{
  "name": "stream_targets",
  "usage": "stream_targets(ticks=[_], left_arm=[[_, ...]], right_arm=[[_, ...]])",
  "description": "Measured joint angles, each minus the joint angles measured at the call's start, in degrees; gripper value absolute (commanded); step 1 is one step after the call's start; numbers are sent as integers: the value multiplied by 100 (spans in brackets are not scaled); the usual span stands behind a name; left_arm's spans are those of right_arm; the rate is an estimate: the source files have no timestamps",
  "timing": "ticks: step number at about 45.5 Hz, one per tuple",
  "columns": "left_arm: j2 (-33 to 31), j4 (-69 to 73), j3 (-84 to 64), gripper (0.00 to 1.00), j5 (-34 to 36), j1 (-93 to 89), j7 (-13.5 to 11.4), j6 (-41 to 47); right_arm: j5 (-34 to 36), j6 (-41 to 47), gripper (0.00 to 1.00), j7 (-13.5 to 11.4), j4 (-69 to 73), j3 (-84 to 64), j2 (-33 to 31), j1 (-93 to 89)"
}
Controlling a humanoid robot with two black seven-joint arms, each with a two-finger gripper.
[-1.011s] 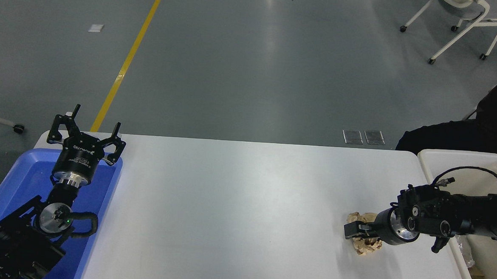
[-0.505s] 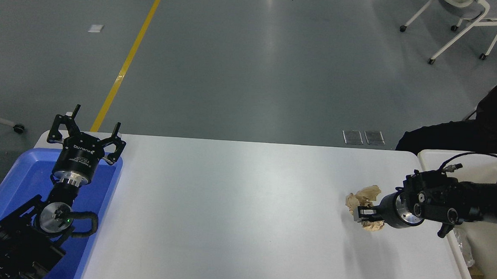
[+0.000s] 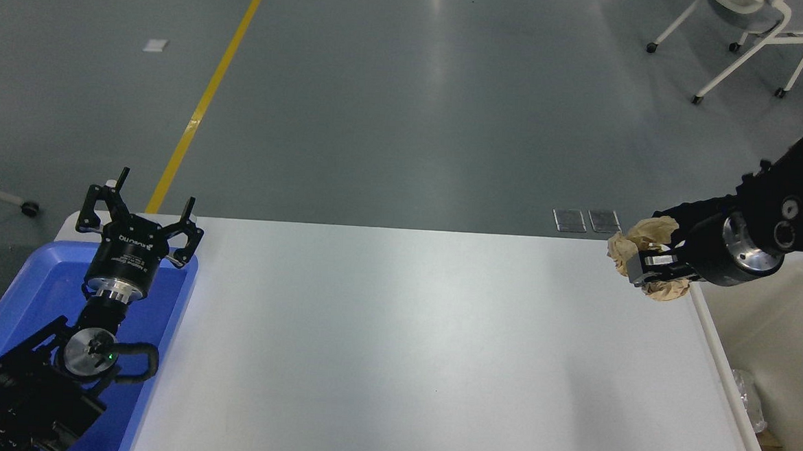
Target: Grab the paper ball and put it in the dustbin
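With the paper ball [image 3: 647, 255] gripped in my right claw [image 3: 649, 267] above the tabletop [image 3: 395, 349], I judged the carry underway (left claw [image 3: 138, 218] parked, open); next, over the dustbin [image 3: 718, 352].

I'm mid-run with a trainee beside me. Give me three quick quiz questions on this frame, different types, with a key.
1. True or false: the right gripper is shut on the paper ball and holds it clear of the table.
2. Multiple choice: the left gripper is parked A) over the dustbin, B) over the far end of the blue tray, C) at the table's middle.
3. Fill in: the ball is not yet over the dustbin's opening; in the picture it hangs to the ____ of the rim.

Key: 1 true; 2 B; 3 left.
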Motion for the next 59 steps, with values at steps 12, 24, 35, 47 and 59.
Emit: stream_targets(ticks=[12, 24, 35, 47, 59], left_arm=[[0, -1, 0, 100, 0, 3, -5, 0], [0, 2, 0, 100, -2, 4, -7, 1], [0, 3, 0, 100, -2, 4, -13, 7], [0, 1, 0, 100, 0, 4, -12, 7], [-1, 0, 0, 100, -1, 4, -12, 6]], right_arm=[[180, 482, 0, -1, 378, -344, 4, 1130], [-100, 614, 0, -1, 217, -767, -256, 1464], [-993, 576, 0, 33, -1036, -863, -1439, 664], [-1382, -33, 0, 127, -2807, 390, -2411, -1831], [-1029, -931, 0, 130, -4613, 2944, -2104, -5445]])
